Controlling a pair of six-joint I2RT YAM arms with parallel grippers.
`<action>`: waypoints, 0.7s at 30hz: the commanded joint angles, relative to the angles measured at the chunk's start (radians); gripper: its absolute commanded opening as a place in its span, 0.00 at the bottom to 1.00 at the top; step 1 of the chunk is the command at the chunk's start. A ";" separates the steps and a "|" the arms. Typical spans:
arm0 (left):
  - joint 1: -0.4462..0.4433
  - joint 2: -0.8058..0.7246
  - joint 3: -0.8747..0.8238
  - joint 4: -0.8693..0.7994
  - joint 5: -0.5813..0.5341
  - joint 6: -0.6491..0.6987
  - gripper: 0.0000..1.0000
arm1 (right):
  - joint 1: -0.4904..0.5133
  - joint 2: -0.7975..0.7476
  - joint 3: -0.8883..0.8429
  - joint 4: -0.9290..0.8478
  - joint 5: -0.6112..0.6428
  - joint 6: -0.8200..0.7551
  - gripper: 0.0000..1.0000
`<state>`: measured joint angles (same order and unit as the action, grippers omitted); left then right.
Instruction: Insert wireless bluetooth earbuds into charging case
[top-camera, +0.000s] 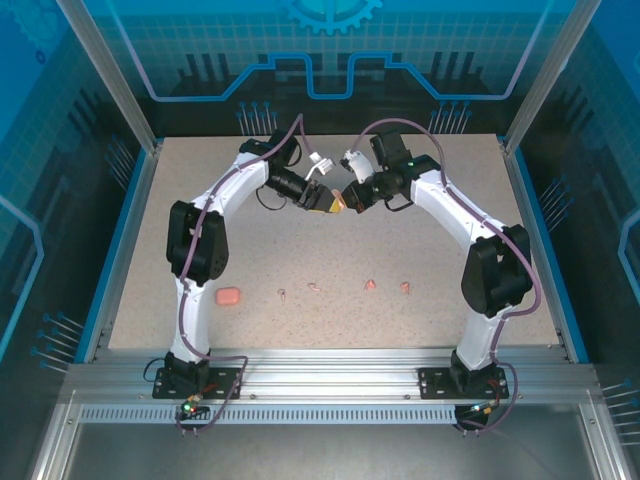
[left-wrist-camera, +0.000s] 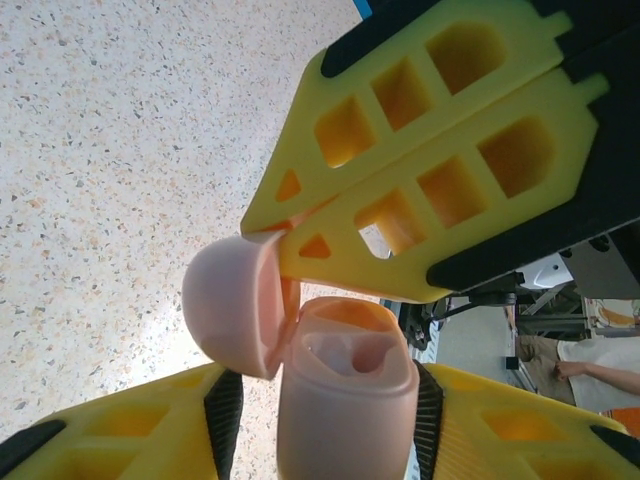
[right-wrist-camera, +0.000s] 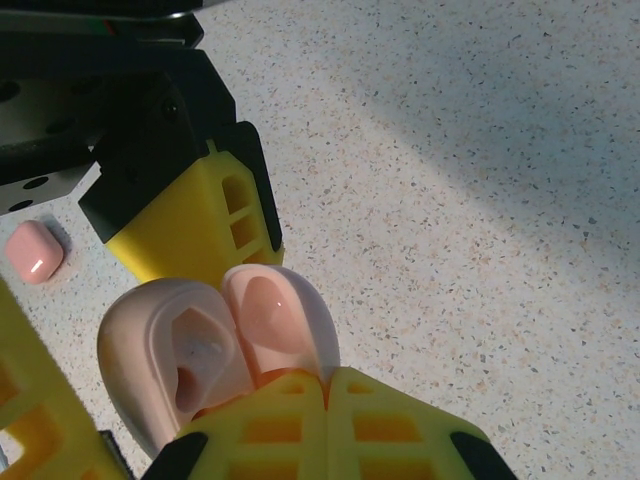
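Earbuds (top-camera: 371, 285), oblong case (top-camera: 228, 297), round case (left-wrist-camera: 345, 410) held aloft

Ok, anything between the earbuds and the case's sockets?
Nothing visible. The round pink case has its lid swung open, sockets exposed, and the earbuds lie bare on the table. The left gripper holds it; the right gripper, shut, touches the lid.

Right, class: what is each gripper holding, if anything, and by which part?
The left gripper grips the open pink case by the sides of its body. The right gripper is shut, its tips against the lid.
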<state>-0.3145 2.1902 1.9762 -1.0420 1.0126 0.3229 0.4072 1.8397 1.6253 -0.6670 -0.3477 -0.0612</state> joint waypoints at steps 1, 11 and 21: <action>-0.005 0.013 0.038 -0.004 0.043 0.012 0.46 | 0.012 -0.015 0.027 -0.029 -0.011 -0.014 0.00; -0.005 0.013 0.046 0.029 0.045 -0.009 0.42 | 0.012 -0.015 0.019 -0.029 -0.011 -0.014 0.00; -0.006 0.020 0.046 0.031 0.047 -0.008 0.32 | 0.012 -0.010 0.022 -0.030 -0.012 -0.013 0.00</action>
<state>-0.3153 2.1929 1.9903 -1.0119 1.0298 0.3134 0.4072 1.8397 1.6253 -0.6735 -0.3473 -0.0612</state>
